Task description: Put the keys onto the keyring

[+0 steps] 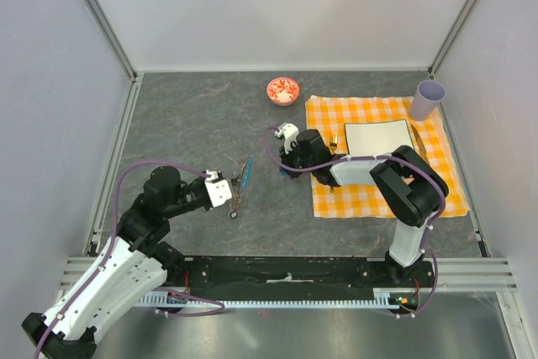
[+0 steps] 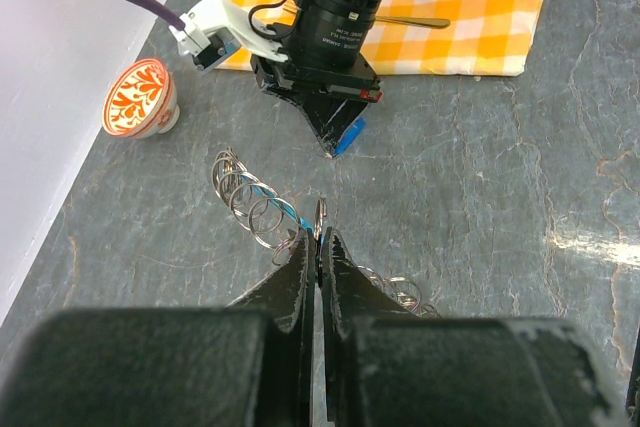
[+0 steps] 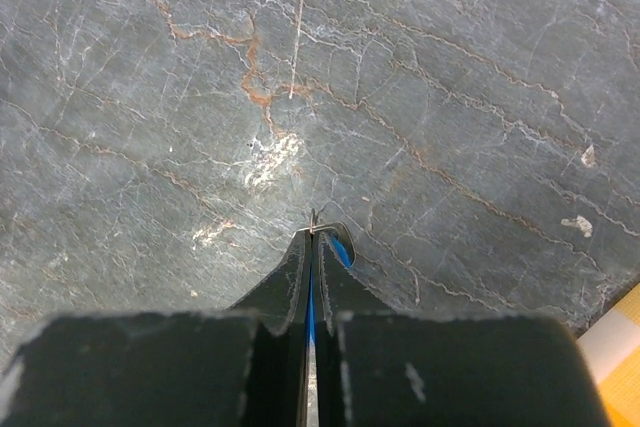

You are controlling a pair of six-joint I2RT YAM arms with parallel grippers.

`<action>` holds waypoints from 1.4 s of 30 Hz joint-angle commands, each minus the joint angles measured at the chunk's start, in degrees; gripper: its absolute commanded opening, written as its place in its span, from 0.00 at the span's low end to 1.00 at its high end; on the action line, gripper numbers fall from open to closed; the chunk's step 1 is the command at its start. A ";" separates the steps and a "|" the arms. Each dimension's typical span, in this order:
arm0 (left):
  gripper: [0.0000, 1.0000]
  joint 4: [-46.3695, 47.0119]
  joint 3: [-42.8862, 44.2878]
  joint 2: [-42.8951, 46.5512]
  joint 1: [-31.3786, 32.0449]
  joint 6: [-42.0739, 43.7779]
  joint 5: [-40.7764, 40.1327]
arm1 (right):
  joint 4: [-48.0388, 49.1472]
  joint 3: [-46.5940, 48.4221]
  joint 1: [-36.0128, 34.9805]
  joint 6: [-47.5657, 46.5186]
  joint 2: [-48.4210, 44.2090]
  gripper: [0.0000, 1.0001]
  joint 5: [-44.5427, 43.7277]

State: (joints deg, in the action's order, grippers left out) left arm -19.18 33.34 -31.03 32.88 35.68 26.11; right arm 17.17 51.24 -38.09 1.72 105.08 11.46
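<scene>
Nearest the arm bases, the left tool point(image 2: 320, 237) has its fingers pressed together, pinching a ring of the keyring point(image 2: 262, 209). The keyring's wire coils and light-blue strip stretch away from that grip well above the grey marbled worktop point(image 1: 193, 124). Just beyond the keyring, the right tool point(image 3: 312, 237) points down at a slant and sits low over the worktop. Its fingers are squeezed onto a blue-headed key point(image 2: 350, 134), with the blue head showing at one side of the tips. Whether the key touches the worktop cannot be told. Farther back on the right lies an orange-and-white checked cloth point(image 1: 382, 187) with a white plate point(image 1: 378, 139) on it. A red-and-white bowl point(image 1: 283, 90) stands on bare worktop beside the cloth's far left corner, and a lilac cup point(image 1: 427, 100) stands at its far right corner.
</scene>
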 commanded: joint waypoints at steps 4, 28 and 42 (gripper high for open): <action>0.02 4.59 0.32 0.88 0.25 2.20 2.19 | -1.87 -0.44 -0.06 -1.97 -4.70 0.00 1.10; 0.02 4.41 2.08 -2.90 0.34 1.58 9.22 | -35.71 14.67 -9.37 -36.17 -29.58 0.00 14.81; 0.02 6.52 1.55 -3.25 0.34 -0.26 7.99 | -35.89 17.31 -13.86 -38.37 -25.89 0.00 17.98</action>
State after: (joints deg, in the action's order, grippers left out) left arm -17.76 33.36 -34.61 32.99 35.64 33.39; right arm -19.40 65.78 -51.35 -35.16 78.98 26.72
